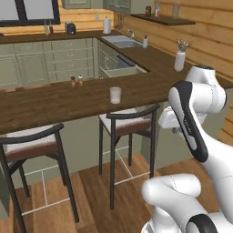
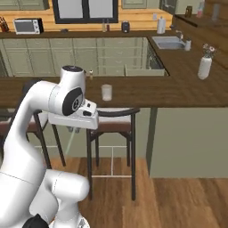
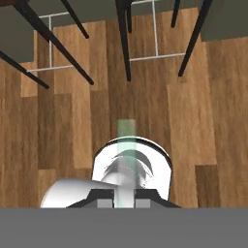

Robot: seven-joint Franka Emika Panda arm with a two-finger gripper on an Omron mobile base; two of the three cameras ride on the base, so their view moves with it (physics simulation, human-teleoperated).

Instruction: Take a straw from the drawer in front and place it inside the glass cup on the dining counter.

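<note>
The dining counter (image 1: 59, 102), a long dark wood-plank tabletop on a sage-green base, runs across both base views, with two dark-framed stools (image 1: 129, 125) tucked under its near edge over a plank floor (image 3: 68, 126). Behind it stands the kitchen's L-shaped worktop with a sink (image 1: 122, 42) and rows of green cabinet doors; the drawer (image 1: 122, 71) shows there as a pale green box pulled out from the cabinets just past the far side of the tabletop. A white vase (image 1: 180, 60) with flowers stands on the right-hand stretch of counter, well apart from the cup. The glass cup (image 1: 115, 95), short and clear, stands upright near the middle of the tabletop, a little back from its near edge, above the right-hand stool; two small shakers (image 1: 76, 81) sit beyond it towards the far edge. The arm's hand hangs on the near side of the tabletop, below its edge and above the floor, pointing downward. The end effector (image 3: 125, 199) has its tips pressed together, pinching the straw (image 3: 126, 160), which runs from between them out along the hand view towards the floor, pale and greenish there. In the right base view the same straw (image 2: 71, 143) hangs as a thin pale line slanting down from under the hand, beside the stool legs and well short of the cup.
</note>
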